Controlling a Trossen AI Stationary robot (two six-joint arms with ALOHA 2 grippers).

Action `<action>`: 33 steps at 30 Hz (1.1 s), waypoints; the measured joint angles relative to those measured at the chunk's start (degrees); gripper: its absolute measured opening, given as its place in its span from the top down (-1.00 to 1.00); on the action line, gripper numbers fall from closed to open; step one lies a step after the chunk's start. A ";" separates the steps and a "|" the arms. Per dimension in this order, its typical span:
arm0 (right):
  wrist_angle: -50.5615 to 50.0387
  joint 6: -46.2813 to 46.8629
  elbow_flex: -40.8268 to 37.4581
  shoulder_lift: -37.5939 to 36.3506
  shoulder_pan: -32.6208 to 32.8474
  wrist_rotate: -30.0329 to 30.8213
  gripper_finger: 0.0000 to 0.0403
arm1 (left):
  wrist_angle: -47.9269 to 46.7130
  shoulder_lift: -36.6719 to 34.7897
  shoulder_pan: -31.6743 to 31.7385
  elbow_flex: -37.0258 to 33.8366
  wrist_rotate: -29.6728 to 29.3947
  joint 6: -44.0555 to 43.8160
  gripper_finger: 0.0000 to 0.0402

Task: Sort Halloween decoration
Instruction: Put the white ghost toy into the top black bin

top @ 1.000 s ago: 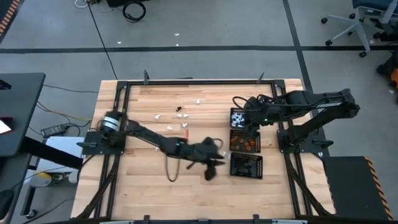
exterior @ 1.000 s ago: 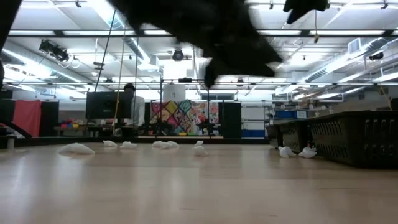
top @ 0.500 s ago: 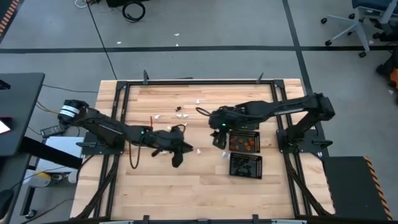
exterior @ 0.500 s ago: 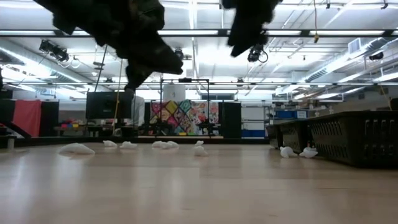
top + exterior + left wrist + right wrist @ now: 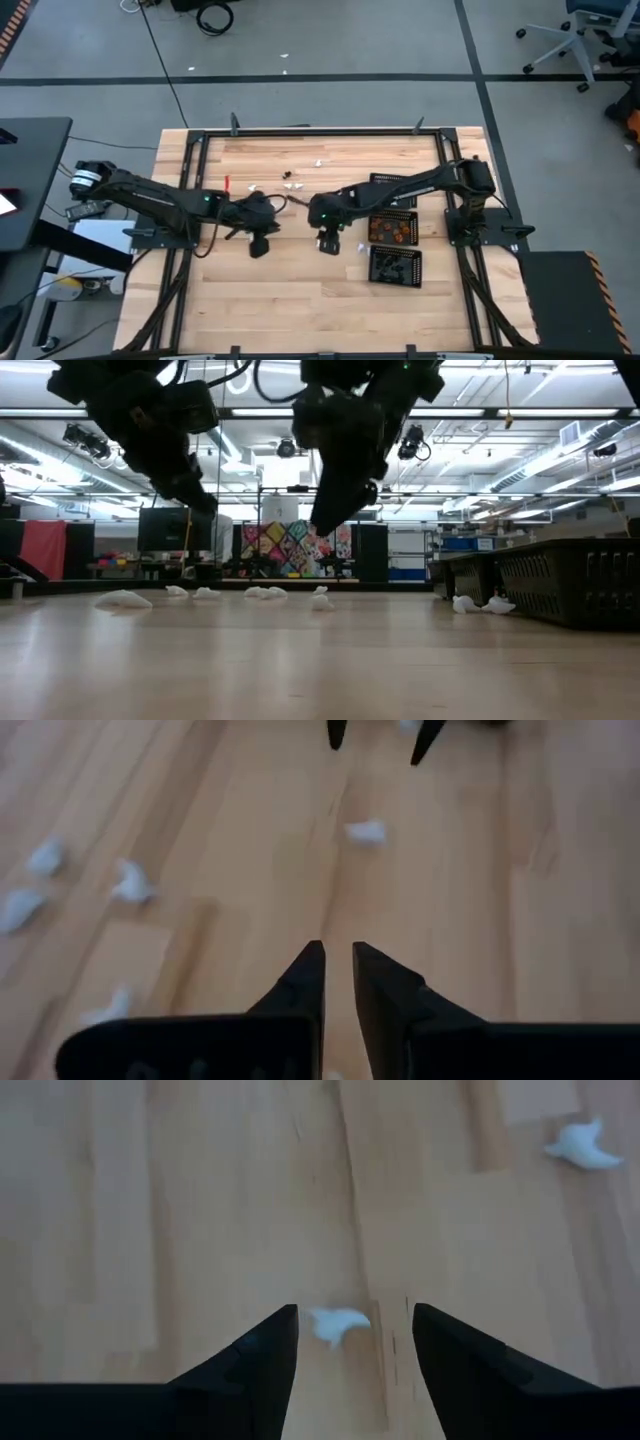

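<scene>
The Halloween decoration lies scattered on the wooden table. One white trinket (image 5: 338, 1323) rests on the boards just below my right gripper (image 5: 355, 1320), which is open with a finger on either side and clear of it. Another white trinket (image 5: 580, 1145) lies farther off. My left gripper (image 5: 338, 953) hovers left of the right one, all but shut with nothing between its fingers. A white trinket (image 5: 365, 832) lies ahead of it and several more (image 5: 130, 880) to its side. From above, my left gripper (image 5: 260, 246) and right gripper (image 5: 328, 243) stand mid-table.
Three square black mesh trays stand in a row at the right, one with orange pieces (image 5: 372, 222), one with dark pieces (image 5: 373, 262), one (image 5: 385, 180) partly under the right arm. White trinkets (image 5: 252, 187) lie toward the far edge. A black frame (image 5: 320, 130) borders the table.
My left gripper has swung from beside the trays toward the table's left edge, staying at about the same height. My right gripper has come from above the far tray toward the table's middle and down, and now hangs over a white trinket.
</scene>
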 joint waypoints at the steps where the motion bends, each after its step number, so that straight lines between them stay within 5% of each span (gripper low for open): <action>1: 0.05 -0.64 0.01 0.75 0.39 0.01 -0.01 | -0.44 -0.13 0.00 0.05 -0.25 0.61 0.81; 11: 4.41 -5.87 -0.01 6.16 2.56 -0.47 -0.20 | -6.51 -2.71 0.00 0.26 -2.59 4.44 0.81; 19: 4.46 -5.70 0.02 6.22 3.47 8.34 -0.44 | -6.68 -3.49 0.00 0.24 -3.20 5.01 0.81; 33: 5.76 -7.55 -0.32 9.44 4.23 7.72 -0.35 | -8.60 -3.54 -3.17 0.22 -3.20 0.49 0.81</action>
